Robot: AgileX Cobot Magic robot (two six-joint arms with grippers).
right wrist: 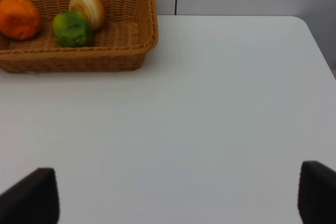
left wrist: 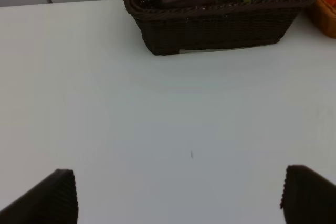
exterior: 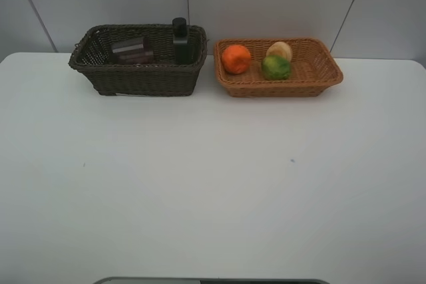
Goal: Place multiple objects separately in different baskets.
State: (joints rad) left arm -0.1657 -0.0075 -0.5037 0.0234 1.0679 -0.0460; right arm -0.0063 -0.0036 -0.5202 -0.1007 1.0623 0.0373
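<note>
The dark brown basket stands at the back left of the table. It holds an upright dark bottle and a translucent greyish cup lying on its side. Beside it on the right, the orange-tan basket holds an orange, a green fruit and a pale bread roll. No arm shows in the exterior high view. My left gripper hangs open over bare table, well short of the dark basket. My right gripper is open too, apart from the tan basket.
White table spreads in front of both baskets, with a white panelled wall behind them. The table's right edge shows in the right wrist view. A grey strip lies at the near edge.
</note>
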